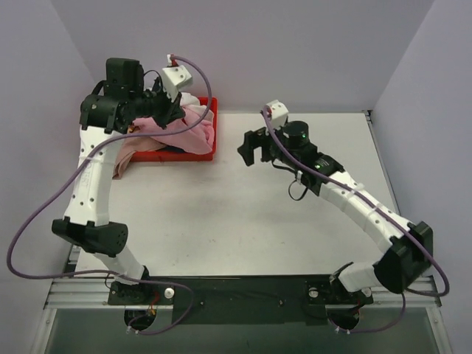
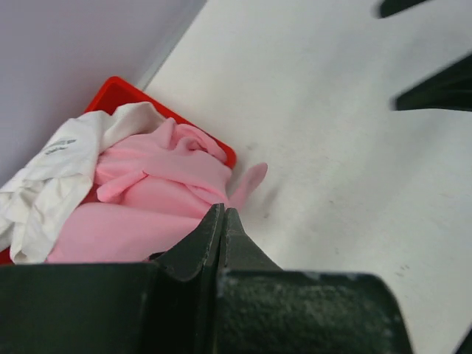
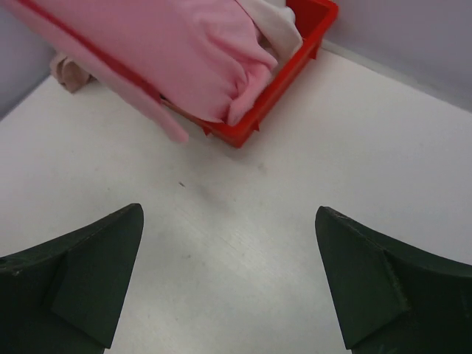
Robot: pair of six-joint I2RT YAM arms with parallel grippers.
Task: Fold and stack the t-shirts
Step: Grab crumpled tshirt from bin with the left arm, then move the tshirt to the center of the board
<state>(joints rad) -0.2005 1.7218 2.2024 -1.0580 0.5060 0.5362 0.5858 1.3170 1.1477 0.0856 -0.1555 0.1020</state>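
Note:
A bright pink t-shirt point(image 1: 193, 129) is heaped in the red tray point(image 1: 212, 153) at the table's back left, with one end drawn up toward my left gripper point(image 1: 171, 110). In the left wrist view the left gripper point(image 2: 223, 214) is shut, its tips against the pink t-shirt point(image 2: 147, 199), beside a white t-shirt point(image 2: 51, 169). My right gripper point(image 1: 249, 147) is open and empty over bare table, right of the tray. In the right wrist view the gripper point(image 3: 228, 273) faces the pink t-shirt point(image 3: 192, 51) and the tray point(image 3: 280, 81).
A dusty mauve t-shirt point(image 1: 125, 158) hangs over the tray's left front onto the table. A dark cloth point(image 1: 173, 150) lies under the pink one. Grey walls close the back and both sides.

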